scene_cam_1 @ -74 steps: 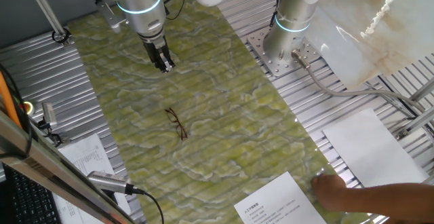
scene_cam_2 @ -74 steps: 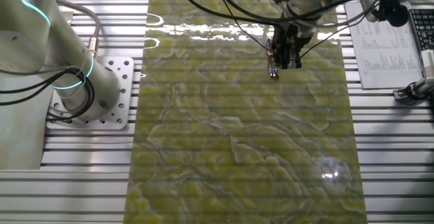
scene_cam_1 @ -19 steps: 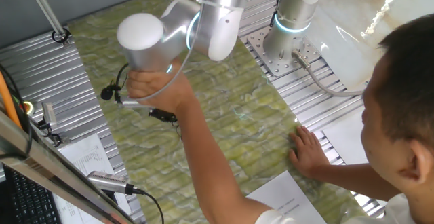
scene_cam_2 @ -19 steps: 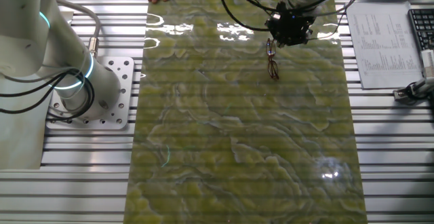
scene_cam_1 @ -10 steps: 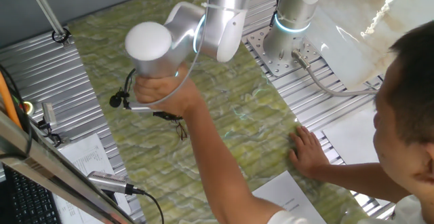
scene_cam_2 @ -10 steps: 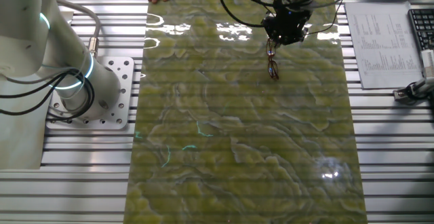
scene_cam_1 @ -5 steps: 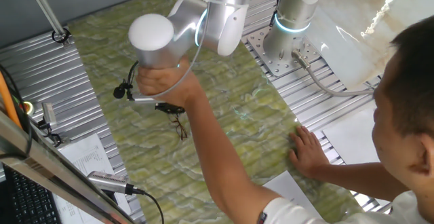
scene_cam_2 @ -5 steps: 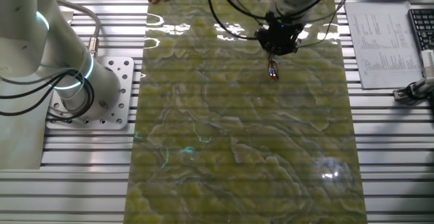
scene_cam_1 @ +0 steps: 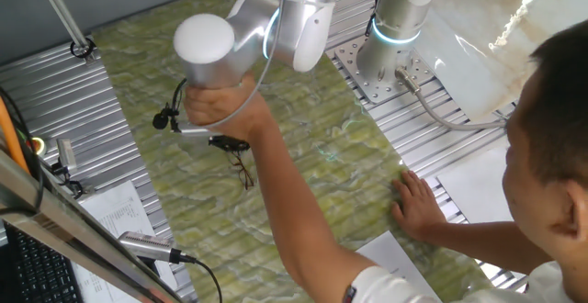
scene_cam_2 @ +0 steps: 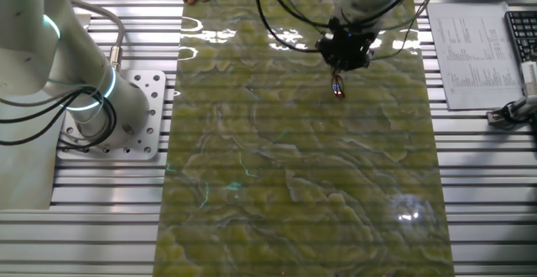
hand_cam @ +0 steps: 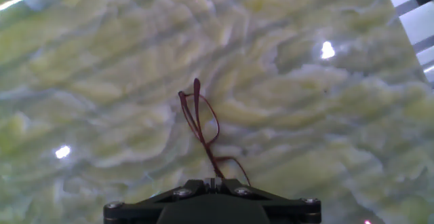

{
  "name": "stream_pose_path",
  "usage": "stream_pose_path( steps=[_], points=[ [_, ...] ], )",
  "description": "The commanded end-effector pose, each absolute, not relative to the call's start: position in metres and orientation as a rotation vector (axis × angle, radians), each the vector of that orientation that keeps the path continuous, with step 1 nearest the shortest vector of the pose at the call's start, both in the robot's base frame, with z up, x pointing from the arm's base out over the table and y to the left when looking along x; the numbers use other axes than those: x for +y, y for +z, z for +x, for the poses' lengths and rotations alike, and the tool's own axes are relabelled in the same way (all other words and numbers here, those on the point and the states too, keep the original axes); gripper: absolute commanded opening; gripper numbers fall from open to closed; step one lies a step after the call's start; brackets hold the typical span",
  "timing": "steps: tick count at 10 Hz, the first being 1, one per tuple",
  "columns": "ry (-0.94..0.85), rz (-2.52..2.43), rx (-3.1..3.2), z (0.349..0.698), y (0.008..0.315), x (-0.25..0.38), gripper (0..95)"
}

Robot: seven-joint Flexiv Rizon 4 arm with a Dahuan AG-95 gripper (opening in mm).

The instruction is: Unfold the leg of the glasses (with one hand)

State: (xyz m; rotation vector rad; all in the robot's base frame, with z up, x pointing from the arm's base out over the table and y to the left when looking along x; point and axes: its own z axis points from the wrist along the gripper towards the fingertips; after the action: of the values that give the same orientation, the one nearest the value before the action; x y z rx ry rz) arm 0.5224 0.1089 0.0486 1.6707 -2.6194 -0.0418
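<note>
The silver arm [scene_cam_1: 299, 18] leans low over the green-and-yellow marbled mat [scene_cam_1: 303, 129], its wrist bent so the tool points almost straight down, and a person's bare hand [scene_cam_1: 220, 110] is wrapped around that wrist just under the white rounded cap, guiding it. The black hand [scene_cam_1: 230, 143] sticks out from under those fingers, close above the glasses [scene_cam_1: 242, 171], which lie on the mat toward its middle. From the other fixed view, the hand [scene_cam_2: 344, 52] hangs amid a tangle of black cables with the glasses [scene_cam_2: 337, 86] peeking out right below its tip. In the hand view the mount's dark edge fills the bottom of the picture and the glasses [hand_cam: 203, 129] run away from it across the mat; the thin reddish-brown leg [hand_cam: 210, 157] leads straight in toward the mount, where its near end slips out of sight. The jaws are closed. The person's other hand [scene_cam_1: 418, 207] rests flat on the mat's far edge, beside a printed sheet [scene_cam_1: 395, 262].
</note>
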Motion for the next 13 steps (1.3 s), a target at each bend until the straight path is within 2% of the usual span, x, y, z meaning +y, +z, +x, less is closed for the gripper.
stream_pose_path(
  steps=[1,5,13],
  points=[
    [-0.041,1.678,-2.611,0.552,0.036,0.178,0.0],
    [-0.006,1.698,-2.585,0.549,0.024,0.178,0.0],
    [0.006,1.731,-2.545,0.555,0.033,0.172,0.0]
  ],
)
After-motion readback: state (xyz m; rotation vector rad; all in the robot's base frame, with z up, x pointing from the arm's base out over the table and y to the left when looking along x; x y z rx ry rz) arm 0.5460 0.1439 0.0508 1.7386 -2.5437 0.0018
